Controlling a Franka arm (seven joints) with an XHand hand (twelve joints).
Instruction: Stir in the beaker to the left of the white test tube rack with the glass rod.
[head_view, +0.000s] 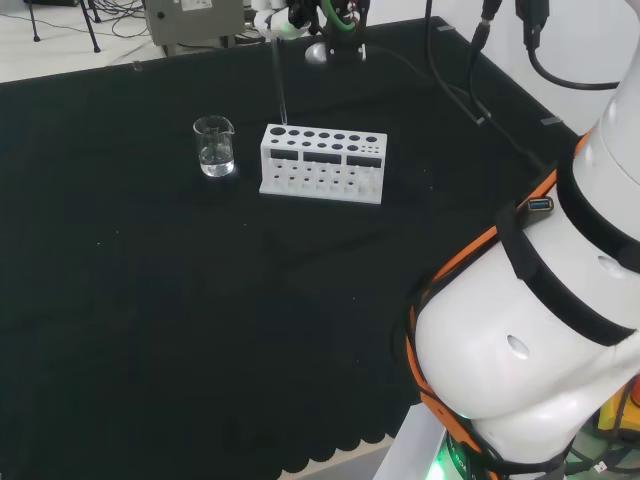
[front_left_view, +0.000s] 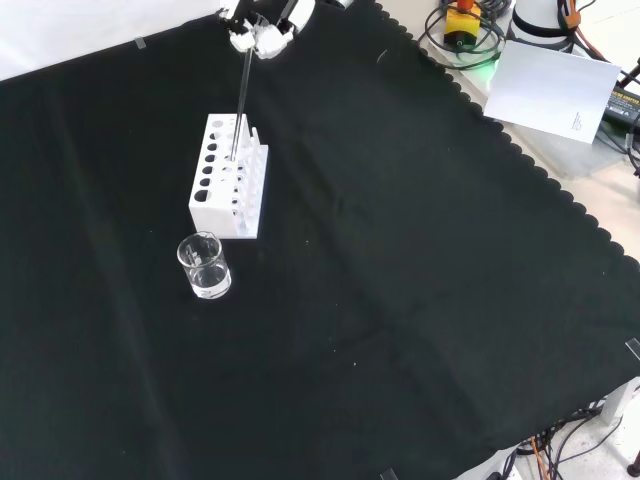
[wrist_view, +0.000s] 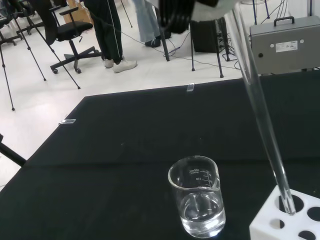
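Observation:
A clear glass beaker (head_view: 215, 146) with some water stands on the black cloth, left of the white test tube rack (head_view: 322, 162) in the head view. In the front view the beaker (front_left_view: 204, 266) stands nearer than the rack (front_left_view: 229, 174). The thin glass rod (head_view: 279, 78) hangs above the rack's end nearest the beaker, its lower end free. The hand (head_view: 281, 17) is shut on the rod's upper end at the top of the head view. In the front view the hand (front_left_view: 262, 30) pinches the rod (front_left_view: 241, 100) above the rack. The wrist view brings the beaker (wrist_view: 198, 195) and rod (wrist_view: 262, 115) close.
A grey box (head_view: 195, 19) stands beyond the cloth's far edge in the head view. Black cables (head_view: 455, 80) run across the cloth's right part there. The arm's white links (head_view: 560, 320) take up the lower right. A white sheet (front_left_view: 555, 85) lies off the cloth in the front view.

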